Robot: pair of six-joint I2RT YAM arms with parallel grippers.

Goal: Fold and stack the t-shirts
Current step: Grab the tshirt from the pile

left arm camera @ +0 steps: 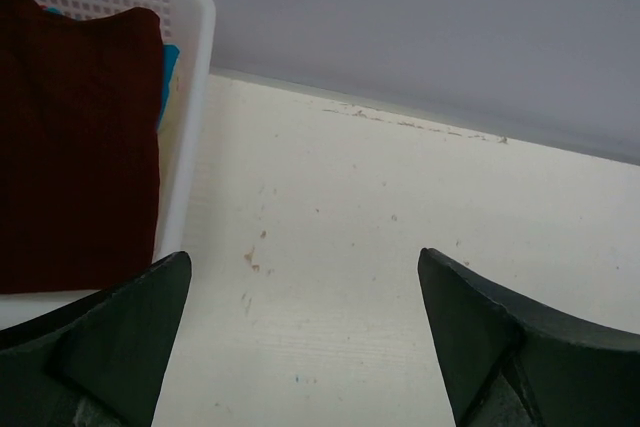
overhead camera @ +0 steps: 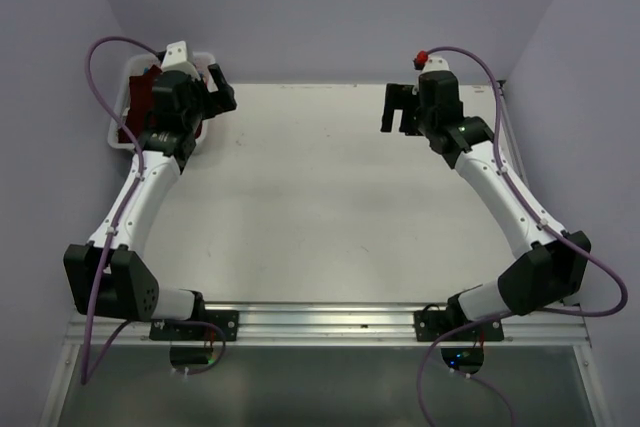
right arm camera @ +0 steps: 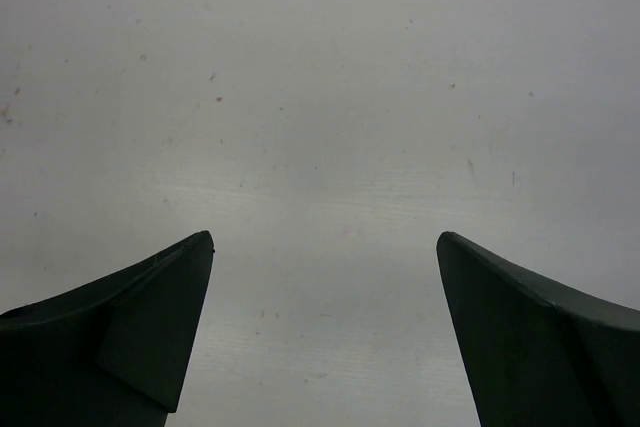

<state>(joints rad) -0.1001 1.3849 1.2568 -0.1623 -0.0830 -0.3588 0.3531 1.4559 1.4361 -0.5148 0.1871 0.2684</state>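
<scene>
A dark red t-shirt [left arm camera: 70,137] lies in a white basket [left arm camera: 190,67] at the table's far left; a teal garment [left arm camera: 168,72] shows under it. In the top view the red shirt [overhead camera: 142,97] shows in the basket [overhead camera: 118,117], mostly hidden by my left arm. My left gripper [overhead camera: 222,97] is open and empty, just right of the basket, above the bare table; its gap shows in the left wrist view [left arm camera: 305,267]. My right gripper [overhead camera: 397,107] is open and empty above the table's far right; its gap shows in the right wrist view [right arm camera: 325,242].
The white table [overhead camera: 320,207] has small scuffs. Lilac walls close in the back and both sides. A metal rail [overhead camera: 320,322] runs along the near edge where the arm bases sit.
</scene>
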